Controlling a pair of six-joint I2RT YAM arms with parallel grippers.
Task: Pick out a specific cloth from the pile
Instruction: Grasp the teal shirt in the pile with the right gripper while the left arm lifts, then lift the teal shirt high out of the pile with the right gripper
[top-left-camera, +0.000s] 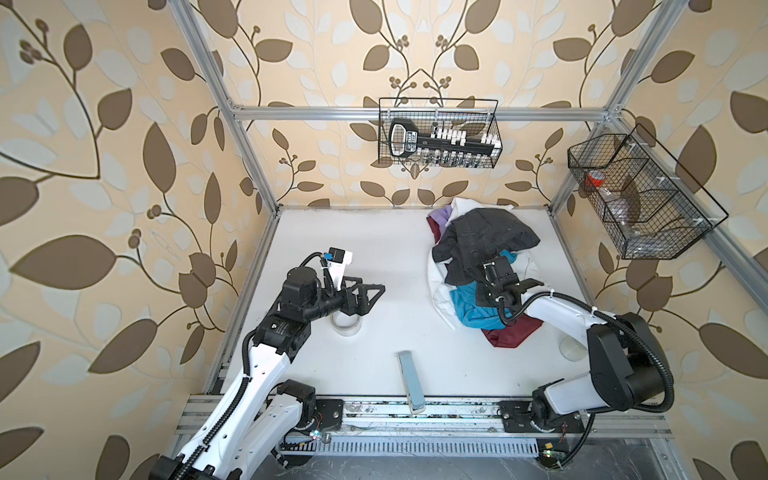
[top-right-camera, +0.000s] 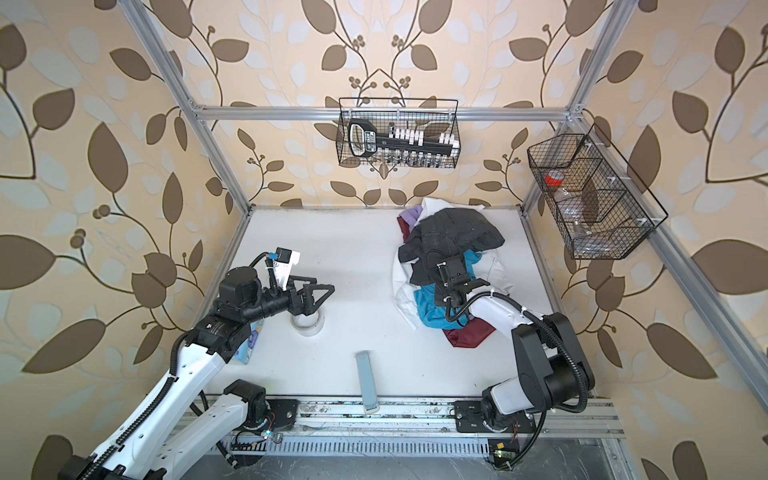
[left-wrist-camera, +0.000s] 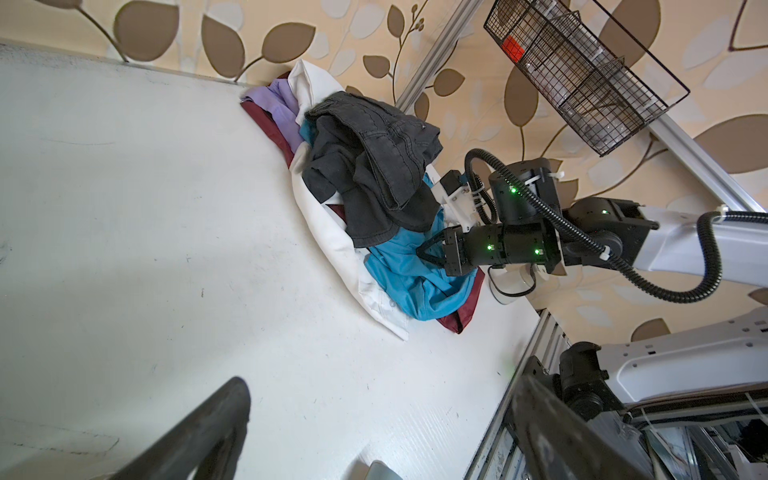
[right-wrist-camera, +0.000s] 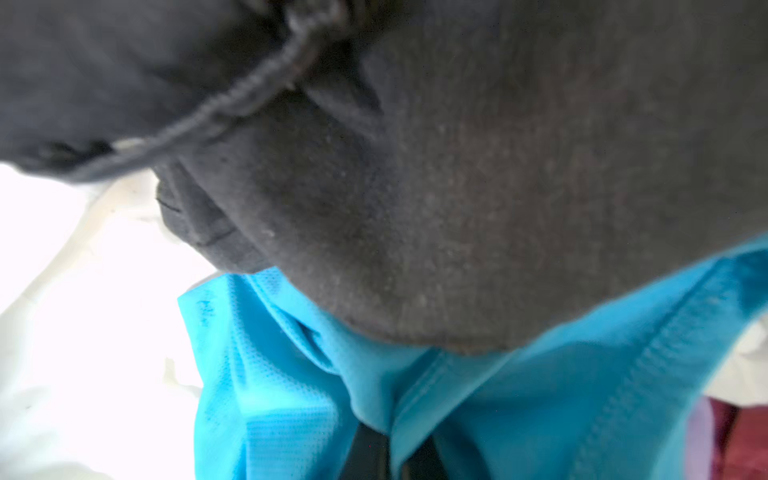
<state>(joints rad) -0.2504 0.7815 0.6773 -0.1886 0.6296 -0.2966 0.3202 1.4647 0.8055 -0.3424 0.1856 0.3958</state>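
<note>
two grippers; one pile

The enclosure is lined on all visible sides with cream wallpaper bearing a brown and pale leaf-and-vine pattern, and is braced by an aluminium extrusion frame whose horizontal bar crosses the rear wall. The white worktop shows light scuffs and is evenly lit. A black wire basket hangs from the rear bar, and a second, partitioned wire basket is fixed to the right-hand post.
</note>
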